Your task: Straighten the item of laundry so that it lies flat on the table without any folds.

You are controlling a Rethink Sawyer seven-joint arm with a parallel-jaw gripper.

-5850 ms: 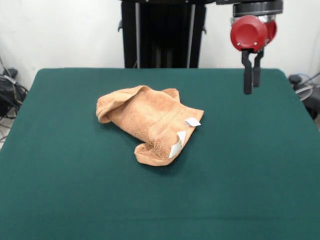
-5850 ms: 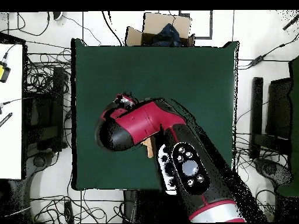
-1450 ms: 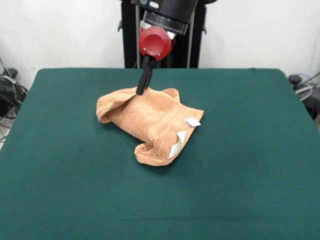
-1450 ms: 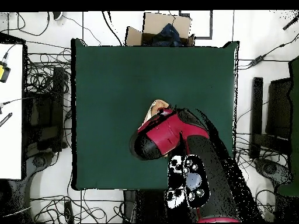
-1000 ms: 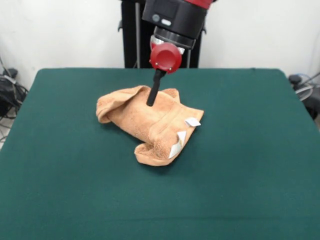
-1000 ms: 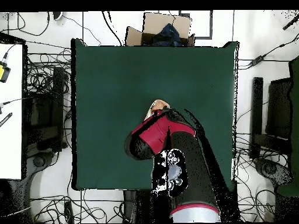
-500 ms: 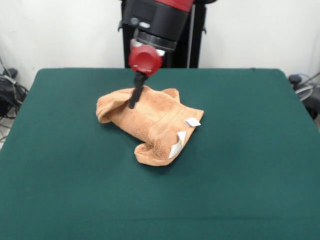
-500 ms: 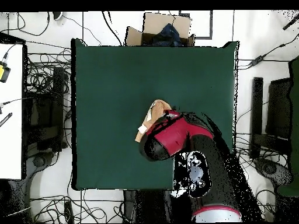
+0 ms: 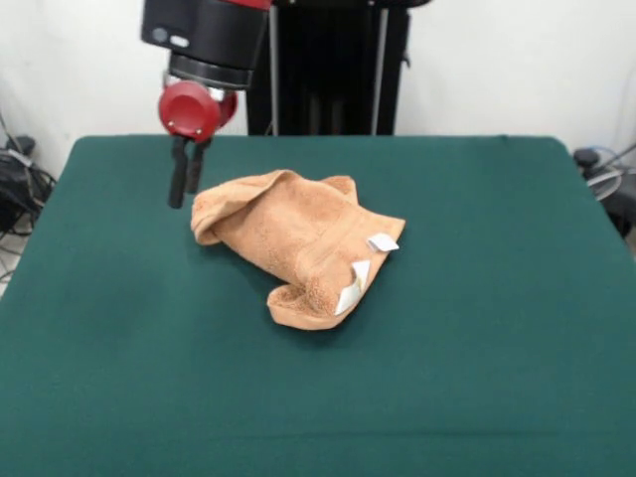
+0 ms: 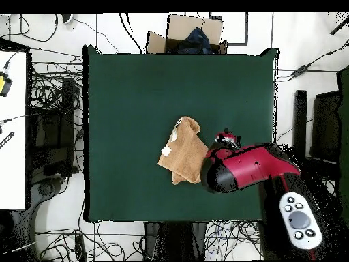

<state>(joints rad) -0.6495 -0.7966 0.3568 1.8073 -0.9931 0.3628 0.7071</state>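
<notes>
Front view: the towel (image 9: 298,243) lies bunched and folded near the middle of the table (image 9: 517,328). The gripper (image 9: 183,189) hangs just beside the towel's rolled end, fingers nearly together, empty. Overhead: the arm (image 10: 249,167) sits beside the towel (image 10: 184,157). Pinching several layers here would likely just drag the bundle, folds intact.

I work in a robotics lab. My bench (image 10: 136,89) has a green felt top and stands on a pale floor (image 10: 286,41) covered with many loose black cables (image 10: 48,75). A white desk (image 10: 12,129) with small devices is at one side, and an open cardboard box (image 10: 194,34) lies behind the bench. Behind me I see a plain white wall (image 9: 497,60) and my black pedestal (image 9: 323,65).
</notes>
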